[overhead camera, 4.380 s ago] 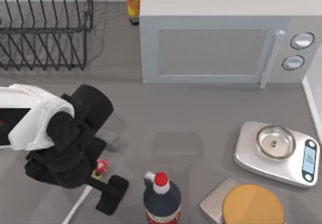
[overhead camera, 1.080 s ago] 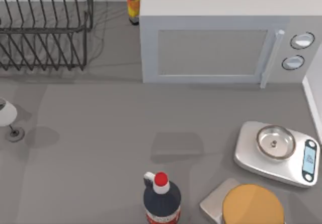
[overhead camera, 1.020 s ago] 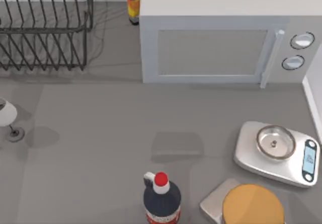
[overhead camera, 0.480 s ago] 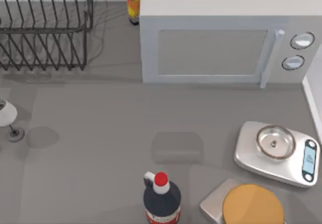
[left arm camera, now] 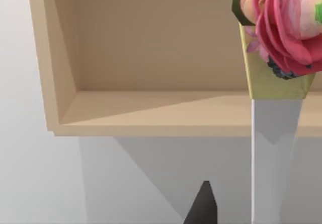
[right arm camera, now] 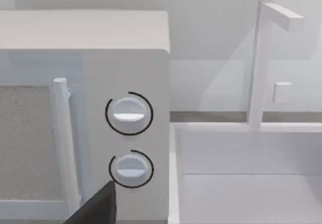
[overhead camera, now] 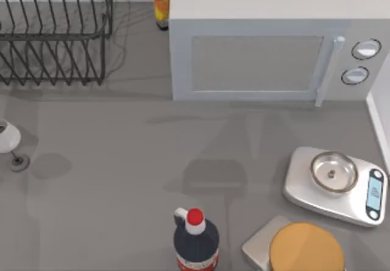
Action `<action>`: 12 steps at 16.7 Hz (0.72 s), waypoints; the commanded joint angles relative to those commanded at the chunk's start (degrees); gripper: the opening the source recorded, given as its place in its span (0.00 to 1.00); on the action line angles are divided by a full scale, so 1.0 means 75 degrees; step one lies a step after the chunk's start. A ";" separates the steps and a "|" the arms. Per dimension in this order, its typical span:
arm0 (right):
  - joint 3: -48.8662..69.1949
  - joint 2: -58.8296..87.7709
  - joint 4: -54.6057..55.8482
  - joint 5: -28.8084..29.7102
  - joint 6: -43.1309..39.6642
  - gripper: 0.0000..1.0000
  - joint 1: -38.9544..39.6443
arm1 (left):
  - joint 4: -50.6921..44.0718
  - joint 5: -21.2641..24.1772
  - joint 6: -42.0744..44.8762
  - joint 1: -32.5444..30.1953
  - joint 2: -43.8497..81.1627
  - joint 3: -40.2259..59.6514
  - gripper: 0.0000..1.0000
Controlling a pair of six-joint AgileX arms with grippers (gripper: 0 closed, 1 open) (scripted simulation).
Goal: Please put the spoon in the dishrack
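Observation:
The dishrack [overhead camera: 55, 36] is a dark wire rack with slanted tines at the table's back left. The spoon is at the right of the left wrist view. In the left wrist view a dark tip of my left gripper [left arm camera: 203, 206] pokes up before a wooden wall shelf [left arm camera: 151, 113] and the spoon's handle with its pink flowers [left arm camera: 284, 27]. In the right wrist view a dark tip of my right gripper [right arm camera: 96, 209] sits in front of the microwave's two knobs [right arm camera: 129, 114], with a white sink [right arm camera: 251, 183] beside them.
A white wine glass [overhead camera: 7, 138] stands at the left edge. The microwave [overhead camera: 256, 52] fills the back centre, with a small bottle [overhead camera: 161, 3] beside it. A scale [overhead camera: 298, 189] with a steel bowl [overhead camera: 333, 172], a red-capped bottle [overhead camera: 195, 237] and an orange lid [overhead camera: 306, 246] occupy the front right.
The left arm and the spoon, at the table's front left 4.4 s ago, have left the top view. Over the last second only shadows on the table have shifted.

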 joint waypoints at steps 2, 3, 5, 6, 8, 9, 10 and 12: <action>0.0000 0.0000 0.0000 0.0000 0.0000 1.00 0.0000 | 0.1265 -0.0105 0.0018 -0.0119 0.1007 -0.0223 0.00; 0.0000 0.0000 0.0000 0.0000 0.0000 1.00 0.0000 | 0.1921 -0.0158 0.0026 -0.0184 0.1492 -0.0349 0.00; 0.0000 0.0000 0.0000 0.0000 0.0000 1.00 0.0000 | 0.3164 -0.0264 0.0034 -0.0314 0.2377 -0.0607 0.00; 0.0000 0.0000 0.0000 0.0000 0.0000 1.00 0.0000 | 0.3705 -0.0316 0.0032 -0.0377 0.2768 -0.0733 0.00; 0.0000 0.0000 0.0000 0.0000 0.0000 1.00 0.0000 | 0.4547 -0.0411 0.0021 -0.0485 0.3415 -0.0963 0.00; 0.0000 0.0000 0.0000 0.0000 0.0000 1.00 0.0000 | 0.4853 -0.0450 0.0014 -0.0528 0.3656 -0.1059 0.00; 0.0000 0.0000 0.0000 0.0000 0.0000 1.00 0.0000 | 0.5070 -0.0480 0.0008 -0.0562 0.3826 -0.1133 0.00; 0.0000 0.0000 0.0000 0.0000 0.0000 1.00 0.0000 | 0.5270 -0.0509 0.0001 -0.0595 0.3981 -0.1208 0.00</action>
